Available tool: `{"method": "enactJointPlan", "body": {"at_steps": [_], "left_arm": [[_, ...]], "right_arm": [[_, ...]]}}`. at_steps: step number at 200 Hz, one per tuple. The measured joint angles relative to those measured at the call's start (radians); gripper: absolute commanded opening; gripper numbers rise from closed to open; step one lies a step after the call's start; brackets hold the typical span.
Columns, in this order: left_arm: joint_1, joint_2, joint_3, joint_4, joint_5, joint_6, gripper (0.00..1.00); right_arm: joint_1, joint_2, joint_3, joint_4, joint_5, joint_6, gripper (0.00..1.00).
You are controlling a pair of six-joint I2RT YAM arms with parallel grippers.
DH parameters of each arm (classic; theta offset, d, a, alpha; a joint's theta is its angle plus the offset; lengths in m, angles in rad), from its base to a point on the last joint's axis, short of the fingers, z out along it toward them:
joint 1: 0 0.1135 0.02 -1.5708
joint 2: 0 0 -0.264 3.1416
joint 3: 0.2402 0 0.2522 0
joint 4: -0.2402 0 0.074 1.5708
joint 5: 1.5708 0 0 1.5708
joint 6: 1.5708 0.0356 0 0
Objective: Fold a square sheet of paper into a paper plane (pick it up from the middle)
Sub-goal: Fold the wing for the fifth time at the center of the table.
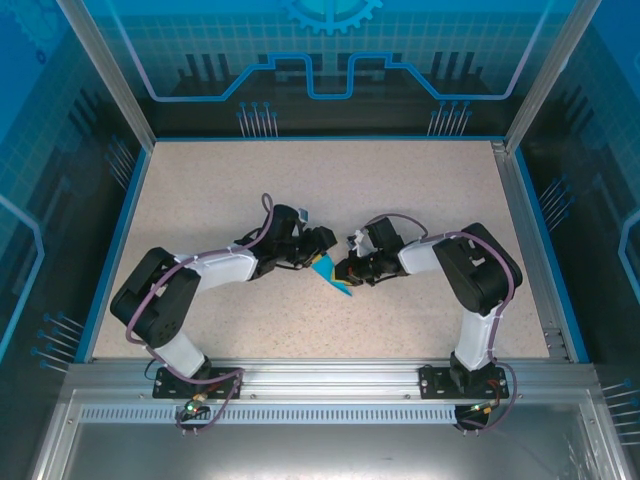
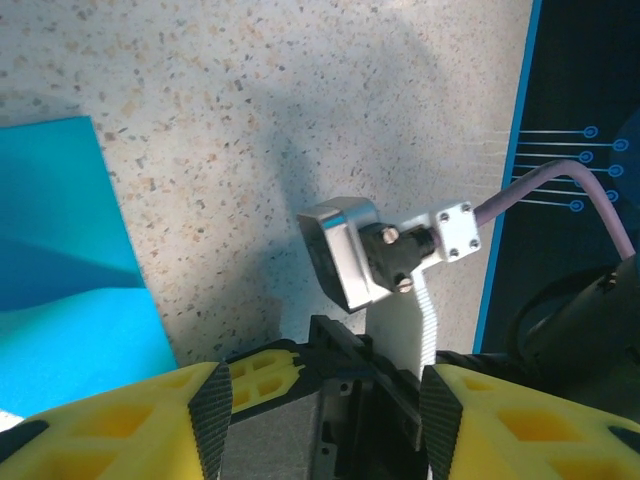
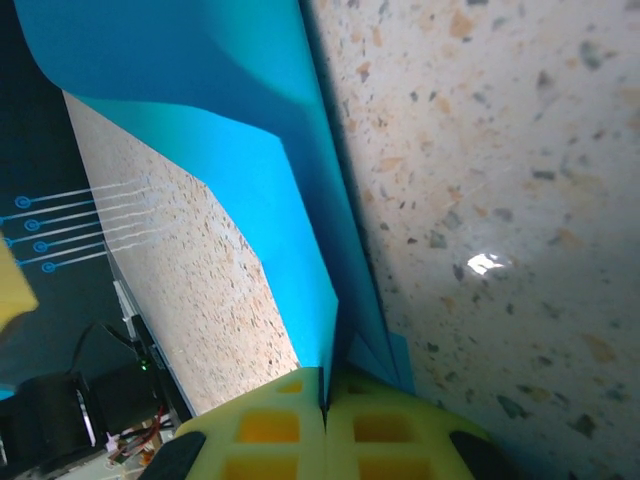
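Holding part-folded paper (image 3: 250, 180) clamped, right claw (image 3: 325, 425) should anchor while left claw (image 2: 325, 405), jaws apart, paper just outside one finger, closes on the likely crease (image 2: 70, 268).

no legible text or numbers, gear emblem (image 1: 330, 12) on back wall panel (image 1: 450, 40)

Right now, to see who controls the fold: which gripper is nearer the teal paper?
Right. The right gripper is shut on an edge of the teal paper; the left gripper is open just beside it, nothing between its fingers.
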Motion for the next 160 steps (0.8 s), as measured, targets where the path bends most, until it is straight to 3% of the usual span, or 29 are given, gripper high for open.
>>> {"method": "enactJointPlan", "body": {"at_steps": [38,100,160], "left_arm": [[-0.008,0.02,-0.016,0.004,0.0,0.0,0.57],[-0.021,0.136,-0.005,0.045,0.027,0.0,0.55],[-0.025,0.19,0.016,0.044,0.037,-0.009,0.48]], "right_arm": [[-0.006,-0.002,-0.043,0.1,-0.012,0.059,0.0],[-0.007,-0.002,-0.048,0.111,-0.013,0.066,0.0],[-0.007,-0.034,-0.041,0.037,0.013,0.031,0.14]]}}
